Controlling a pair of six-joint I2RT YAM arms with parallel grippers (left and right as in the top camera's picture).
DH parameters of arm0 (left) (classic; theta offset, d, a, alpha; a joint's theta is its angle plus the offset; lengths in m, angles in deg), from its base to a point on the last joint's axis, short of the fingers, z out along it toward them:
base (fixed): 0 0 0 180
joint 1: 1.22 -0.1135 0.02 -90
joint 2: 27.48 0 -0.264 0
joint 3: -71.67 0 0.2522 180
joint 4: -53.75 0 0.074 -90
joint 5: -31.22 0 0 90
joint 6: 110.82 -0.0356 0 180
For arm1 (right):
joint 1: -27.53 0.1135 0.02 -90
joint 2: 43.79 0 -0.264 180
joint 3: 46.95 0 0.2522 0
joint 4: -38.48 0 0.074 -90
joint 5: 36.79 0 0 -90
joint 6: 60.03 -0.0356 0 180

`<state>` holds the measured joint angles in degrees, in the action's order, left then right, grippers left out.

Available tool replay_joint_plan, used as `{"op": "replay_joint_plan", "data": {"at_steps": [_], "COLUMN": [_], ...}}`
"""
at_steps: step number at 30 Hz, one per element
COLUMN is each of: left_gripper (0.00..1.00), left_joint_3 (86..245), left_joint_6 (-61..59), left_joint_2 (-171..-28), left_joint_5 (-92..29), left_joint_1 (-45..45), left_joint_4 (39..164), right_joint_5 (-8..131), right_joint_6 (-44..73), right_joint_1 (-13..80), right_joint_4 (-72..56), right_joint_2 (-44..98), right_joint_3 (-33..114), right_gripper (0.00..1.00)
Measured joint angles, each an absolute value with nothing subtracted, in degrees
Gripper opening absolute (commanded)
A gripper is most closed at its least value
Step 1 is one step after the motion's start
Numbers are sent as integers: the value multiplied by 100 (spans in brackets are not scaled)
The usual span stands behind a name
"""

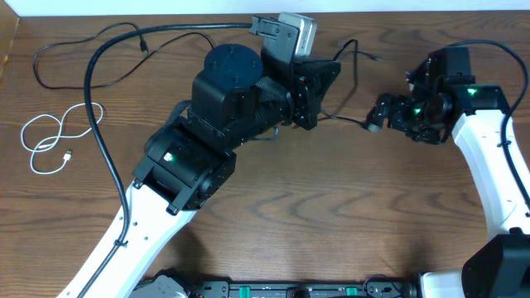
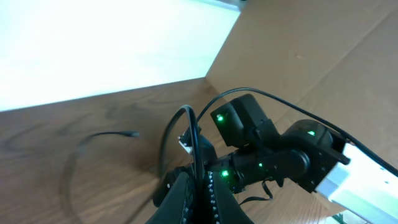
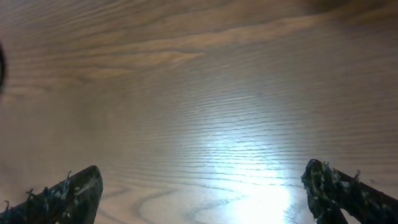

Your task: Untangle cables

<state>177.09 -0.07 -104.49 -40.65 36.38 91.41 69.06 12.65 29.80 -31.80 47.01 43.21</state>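
Overhead view first: the left gripper [image 1: 325, 83] sits near the middle-back of the brown wood-grain table [image 1: 331, 215]. From up here its fingers are buried under the arm, so I can't read them. A thin black cable [image 1: 344, 118] runs from it across the table towards the right gripper [image 1: 383, 112], and a loop of it curls up behind. The thin white cable [image 1: 50, 136] lies coiled on its own at the far left. The second thin black cable [image 1: 37, 66] sprawls loose along the back left, well apart from both grippers.

Left wrist view: the left gripper [image 2: 196, 199] is clamped fully closed on that thin black cable [image 2: 194, 134], which rises out of the fingers in a tall arc. Another bit of black cord with a small plug lies on the table to the left, and I can't tell which cable it belongs to.

Right wrist view: the right gripper [image 3: 202, 174] is spread as wide as it goes, with nothing between the fingers, only bare table [image 3: 205, 93] below.
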Motion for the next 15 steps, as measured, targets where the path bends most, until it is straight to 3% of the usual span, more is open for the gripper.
{"op": "replay_joint_plan", "data": {"at_steps": [6,15], "left_gripper": [7,7], "left_joint_3": [17707,17707], "left_joint_6": [41,397], "left_joint_2": [-10462,-10462], "left_joint_5": [-4417,-4565], "left_joint_1": [3638,3638], "left_joint_4": [9631,9711], "right_joint_5": [7462,10572], "right_joint_6": [1743,3487], "right_joint_1": [3047,3106], "right_joint_4": [-3033,-2152], "right_joint_2": [4701,4701], "right_joint_3": [4314,4308], "right_gripper": [99,99]}}
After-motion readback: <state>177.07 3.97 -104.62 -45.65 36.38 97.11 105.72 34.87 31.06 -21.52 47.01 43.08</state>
